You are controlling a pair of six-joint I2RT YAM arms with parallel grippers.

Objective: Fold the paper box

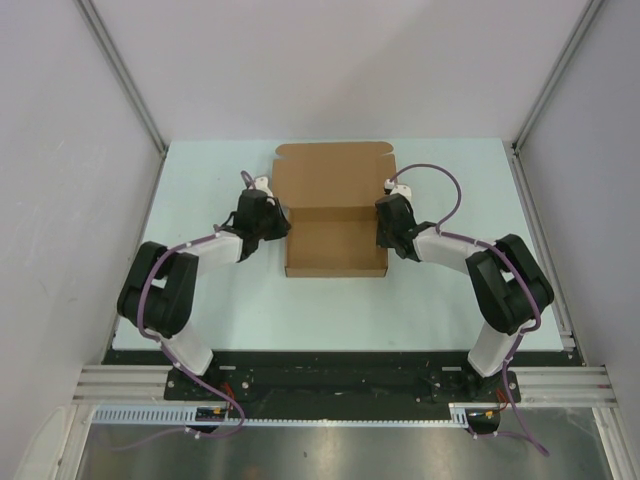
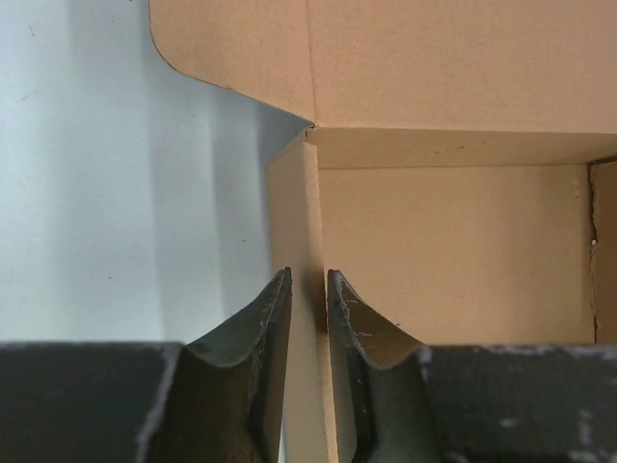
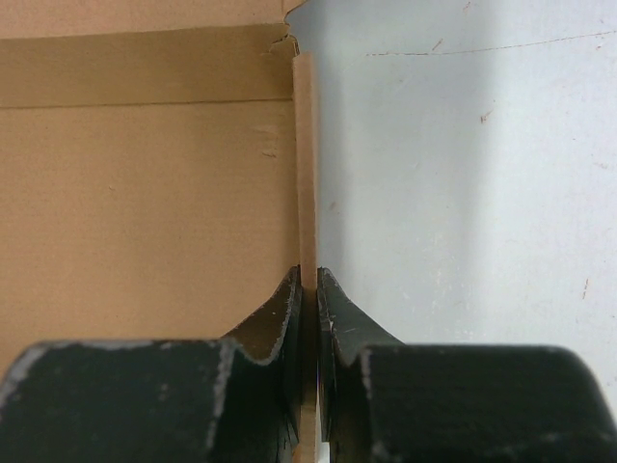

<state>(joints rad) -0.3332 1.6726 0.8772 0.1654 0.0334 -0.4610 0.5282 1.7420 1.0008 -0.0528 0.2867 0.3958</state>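
Note:
The paper box (image 1: 335, 215) is brown cardboard, standing as an open tray in the middle of the table with its lid flap (image 1: 332, 173) lying flat on the far side. My left gripper (image 1: 283, 222) straddles the tray's left side wall (image 2: 294, 212). Its jaws are closing on the wall, one finger outside and one inside the tray (image 2: 453, 251). My right gripper (image 1: 384, 222) is shut on the right side wall (image 3: 306, 174) with one finger on each side, with the tray floor (image 3: 145, 193) to its left. Both gripper views, left (image 2: 308, 280) and right (image 3: 308, 275), show cardboard in the gap between the fingers.
The pale green table top (image 1: 200, 190) is walled in by grey panels on the left (image 1: 60, 150), right (image 1: 600, 150) and back. Both arm bases sit on a black rail (image 1: 340, 375) at the near edge. Purple cables (image 1: 440, 180) loop off the wrists.

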